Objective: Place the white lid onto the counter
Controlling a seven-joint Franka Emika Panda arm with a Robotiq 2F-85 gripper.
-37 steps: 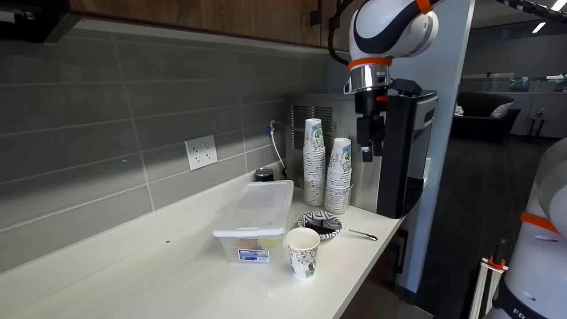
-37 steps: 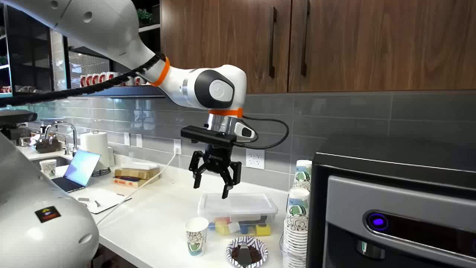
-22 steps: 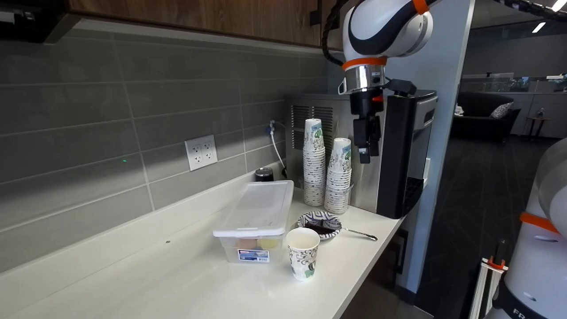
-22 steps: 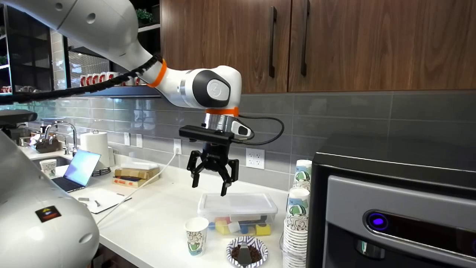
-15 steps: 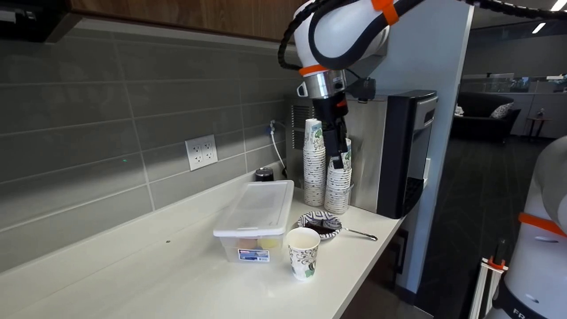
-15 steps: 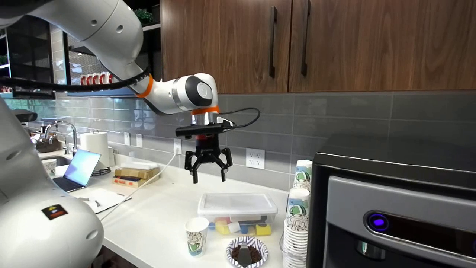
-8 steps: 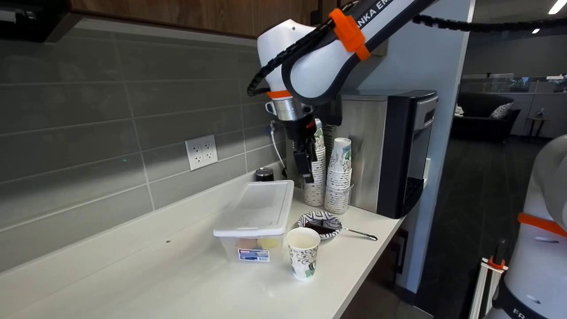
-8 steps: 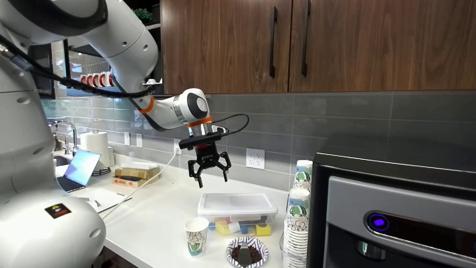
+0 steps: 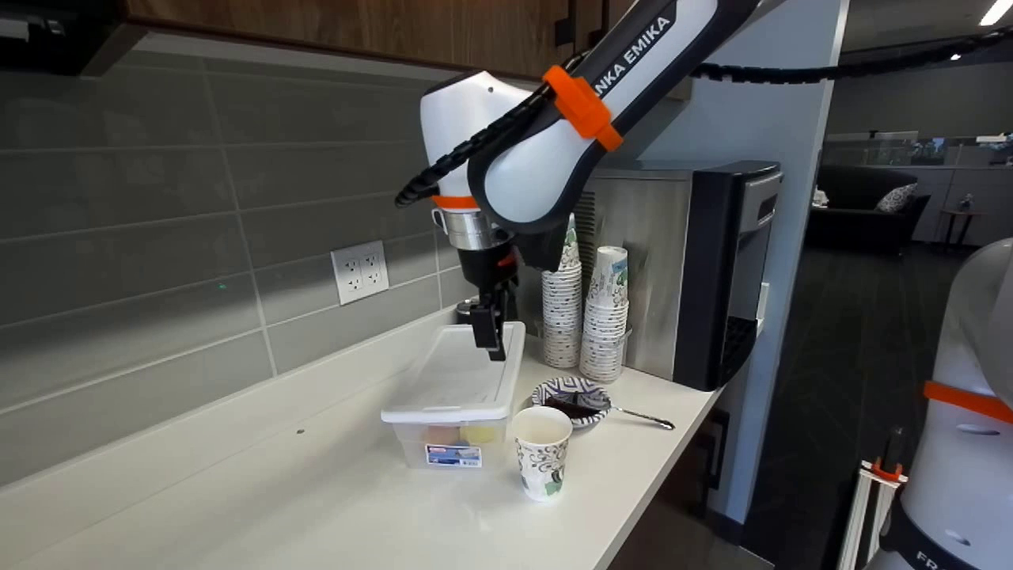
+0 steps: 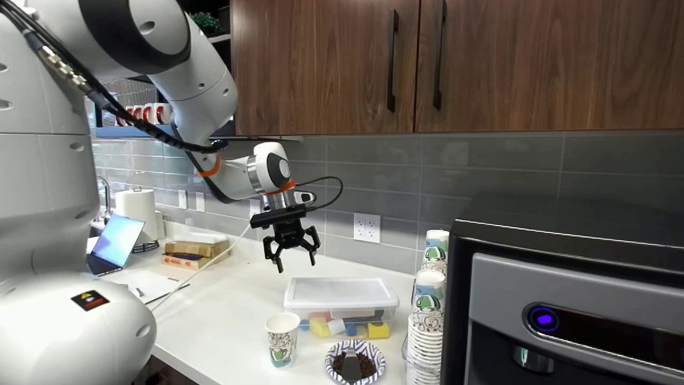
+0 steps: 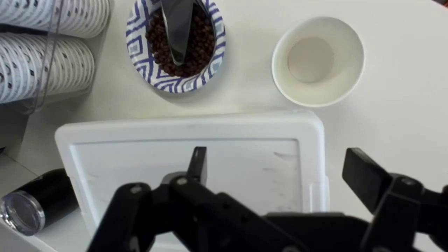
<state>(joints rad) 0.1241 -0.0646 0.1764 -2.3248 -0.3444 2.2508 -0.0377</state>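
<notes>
I see a grey tiled wall (image 10: 395, 184) beneath brown wooden cabinets (image 10: 481, 64) with dark handles (image 10: 393, 60). Past a pale blue wall (image 9: 756, 131), a black sofa (image 9: 853, 210) stands on dark floor (image 9: 863, 356); a ceiling light (image 9: 997, 11) glows.

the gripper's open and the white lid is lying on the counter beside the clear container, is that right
One thing is off: the white lid isn't lying on the counter; it sits on top of the clear container, as both exterior views show. The gripper is open, as you say.
</notes>
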